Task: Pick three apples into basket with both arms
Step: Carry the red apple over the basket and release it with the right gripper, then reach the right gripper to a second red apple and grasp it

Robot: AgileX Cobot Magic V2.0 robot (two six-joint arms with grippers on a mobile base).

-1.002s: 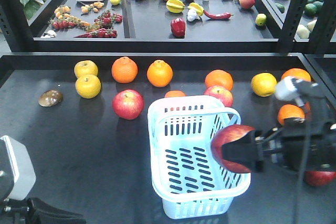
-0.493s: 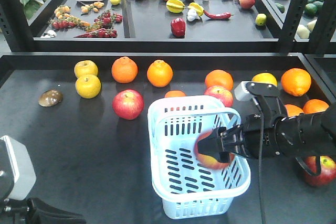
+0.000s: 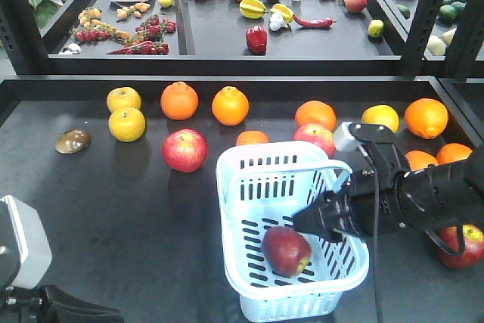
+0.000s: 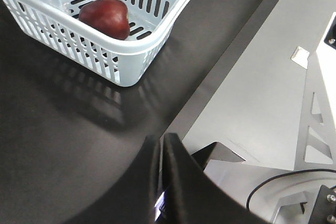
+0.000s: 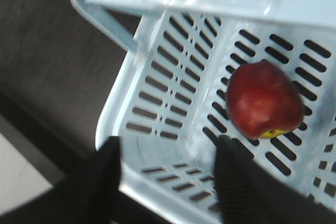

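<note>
Glossy apple (image 3: 286,251); smooth slotted plastic basket (image 3: 236,209); matt tabletop (image 3: 113,209)

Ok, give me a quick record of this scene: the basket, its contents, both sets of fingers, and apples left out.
basket: pale blue, upright
contents: one dark red apple, lying free
right fingers: open, empty, over the basket
left fingers: shut, empty, clear of the basket
red apples outside: one left of basket, one behind it, one beside the right arm, partly hidden

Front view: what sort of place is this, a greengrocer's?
Probably a mock produce stall for robot trials, not a real shop: loose oranges on black trays, a red pepper on the shelf behind, and a robot arm over a blue shopping basket.
</note>
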